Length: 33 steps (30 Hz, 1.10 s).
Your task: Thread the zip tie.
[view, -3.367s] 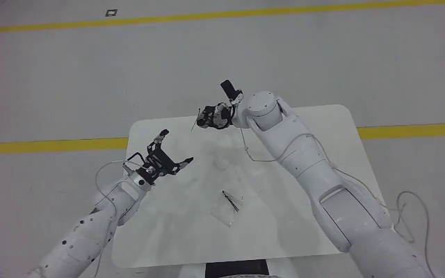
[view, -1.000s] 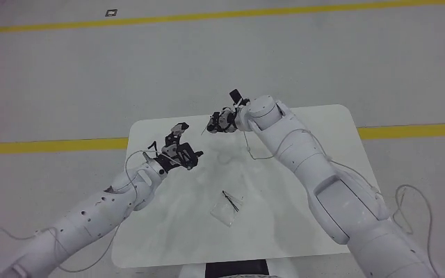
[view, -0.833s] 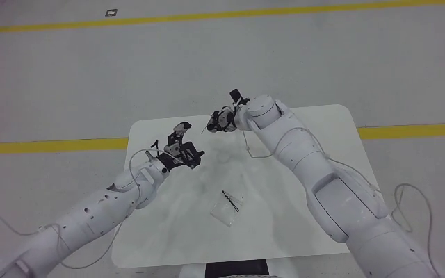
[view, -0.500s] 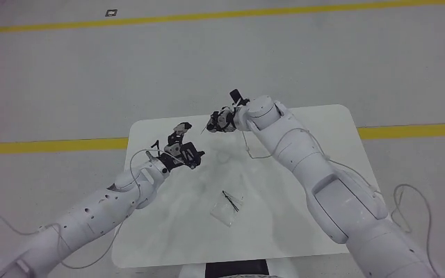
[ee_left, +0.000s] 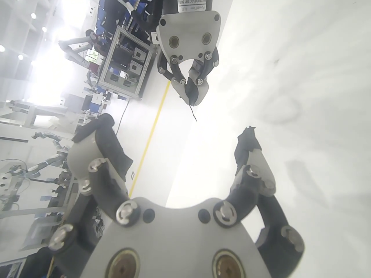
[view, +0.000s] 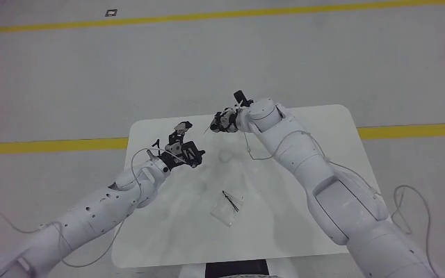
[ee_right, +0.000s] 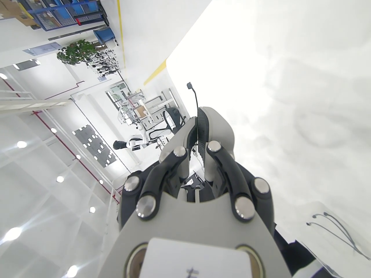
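Above the table's [view: 313, 153] far edge, the right gripper [view: 221, 121] pinches the thin zip tie [ee_right: 194, 95] while the left gripper [view: 182, 146] hovers spread nearby; a slightly misaligned grab could bend or dislodge the strap.

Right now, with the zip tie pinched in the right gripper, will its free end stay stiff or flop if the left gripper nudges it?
Probably springy, not floppy: the zip tie stands almost straight out of the shut right gripper without drooping. It looks thin and light, so a nudge from the open left gripper would likely bend it aside.
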Tool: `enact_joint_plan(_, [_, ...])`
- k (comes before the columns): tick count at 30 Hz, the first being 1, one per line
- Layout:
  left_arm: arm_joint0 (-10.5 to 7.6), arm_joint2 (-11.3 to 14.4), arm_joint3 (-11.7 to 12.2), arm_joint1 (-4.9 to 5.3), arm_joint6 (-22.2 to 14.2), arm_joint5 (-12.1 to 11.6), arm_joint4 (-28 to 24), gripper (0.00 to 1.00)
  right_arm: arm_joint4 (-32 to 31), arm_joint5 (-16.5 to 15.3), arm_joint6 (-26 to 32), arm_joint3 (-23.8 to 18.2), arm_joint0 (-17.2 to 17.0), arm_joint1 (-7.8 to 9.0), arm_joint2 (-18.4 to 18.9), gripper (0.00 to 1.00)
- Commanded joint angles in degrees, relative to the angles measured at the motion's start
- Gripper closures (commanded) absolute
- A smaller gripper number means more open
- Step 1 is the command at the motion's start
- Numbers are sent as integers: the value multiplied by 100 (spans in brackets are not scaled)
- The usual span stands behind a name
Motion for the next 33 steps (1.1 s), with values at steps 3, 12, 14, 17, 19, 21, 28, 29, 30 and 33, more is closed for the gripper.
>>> enact_joint_plan(3, [-3, -5, 15, -31, -126, 44, 0, 0, 24, 40, -23, -202, -142, 44, 89, 100])
enact_joint_plan(12, [-36, 42, 24, -61, -271, 30, 0, 0, 112, 40, 35, -266, -205, 61, 139, 100])
enact_joint_plan(14, [-36, 42, 24, -61, -271, 30, 0, 0, 112, 40, 35, -266, -205, 61, 139, 100])
enact_joint_plan(17, [-36, 42, 24, -61, -271, 30, 0, 0, 112, 40, 35, -266, -205, 61, 139, 100])
enact_joint_plan(19, [-36, 42, 24, -61, -271, 30, 0, 0, 112, 40, 35, -266, -205, 61, 139, 100])
enact_joint_plan(21, [-18, 25, 26, -67, -271, 25, -2, 0, 105, 11, 3, -299, -247, 64, 140, 100])
enact_joint_plan(28, [-37, 22, 89, -81, -297, 58, 0, 0, 57, 40, 97, -657, -472, 200, 324, 100])
enact_joint_plan(29, [-49, 35, 93, -81, -308, 68, 0, 0, 63, 40, 160, -720, -505, 226, 355, 100])
enact_joint_plan(30, [-60, 48, 95, -80, -314, 71, 0, 0, 60, 40, 208, -762, -529, 245, 370, 100])
enact_joint_plan(33, [-98, 92, 97, -82, -329, 87, 0, 0, 62, 40, 352, -898, -603, 300, 403, 100])
